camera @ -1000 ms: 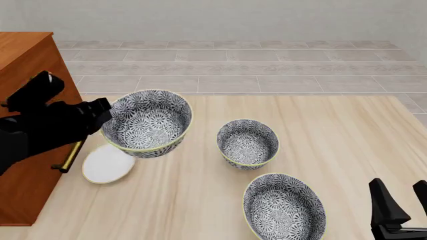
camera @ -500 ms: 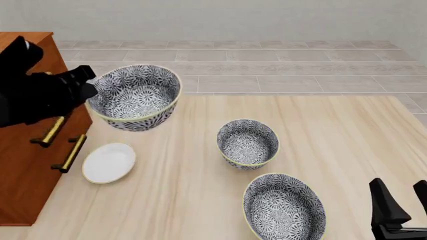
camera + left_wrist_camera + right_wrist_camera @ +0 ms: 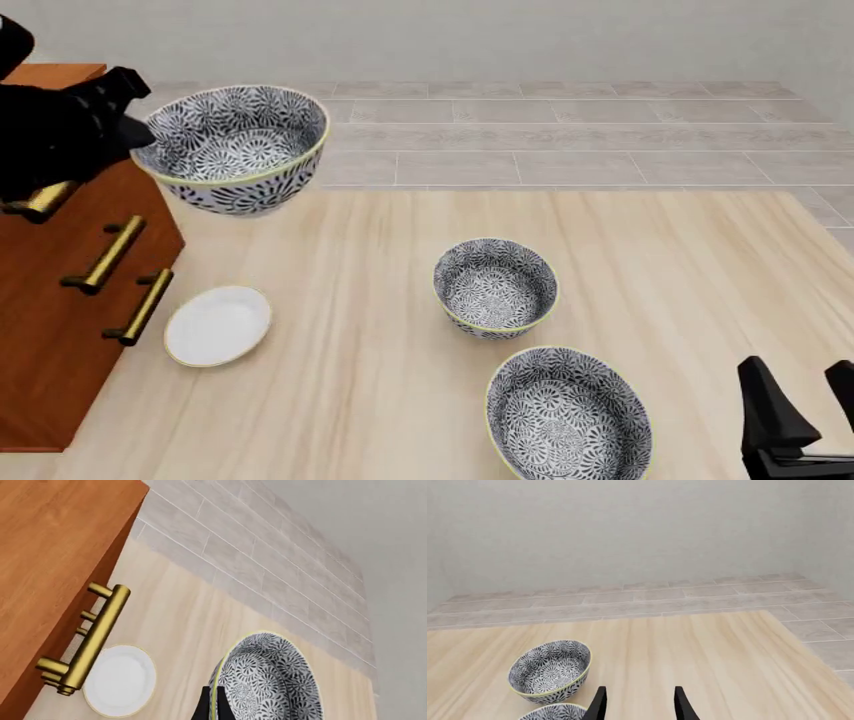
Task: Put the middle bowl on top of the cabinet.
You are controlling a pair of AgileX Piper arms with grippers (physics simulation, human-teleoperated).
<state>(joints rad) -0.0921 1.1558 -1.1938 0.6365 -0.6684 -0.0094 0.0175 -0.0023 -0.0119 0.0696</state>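
Lifted higher since before, the middle bowl [image 3: 238, 146] hangs empty beside the cabinet [image 3: 60, 330].

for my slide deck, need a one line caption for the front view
Left end effector holds the middle bowl aloft beside the cabinet; two patterned bowls and a white dish remain on the table.

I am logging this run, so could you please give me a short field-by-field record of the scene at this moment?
held item: middle bowl, lifted off the table, beside the cabinet top
holder: left gripper, clamped on the bowl's rim
right gripper: open, holding nothing, low over the table
on table: two patterned bowls, white dish
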